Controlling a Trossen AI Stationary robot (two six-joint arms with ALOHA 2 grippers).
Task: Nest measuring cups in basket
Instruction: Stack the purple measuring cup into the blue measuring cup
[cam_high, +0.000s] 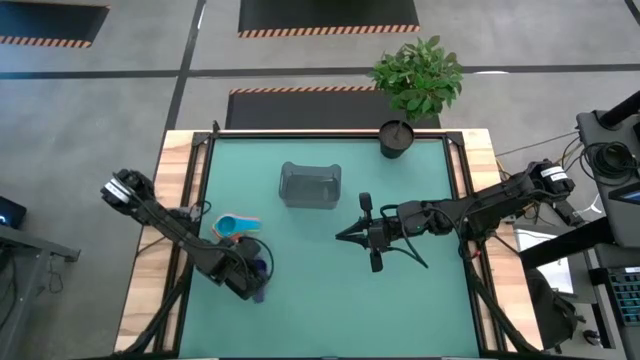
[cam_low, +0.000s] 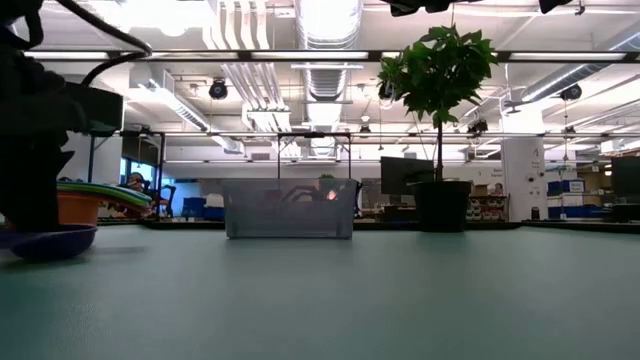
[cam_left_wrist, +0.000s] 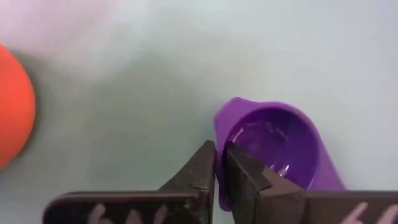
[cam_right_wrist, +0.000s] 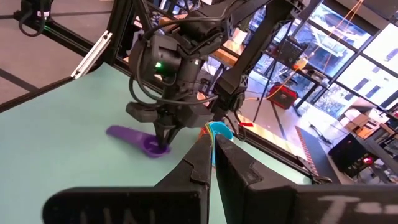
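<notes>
Low view: teal table (cam_low: 400, 300), bright workshop room with ceiling ducts (cam_low: 250, 80).

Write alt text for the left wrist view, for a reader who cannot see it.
The left tool is shut on the rim of a small purple plastic measuring cup standing on the pale green table top. A round orange plastic cup shows at the picture's edge.

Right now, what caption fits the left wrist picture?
Left end effector shut on the rim of the small purple plastic measuring cup on the green table.

Orange cup (cam_left_wrist: 13, 106) cropped at edge
</notes>
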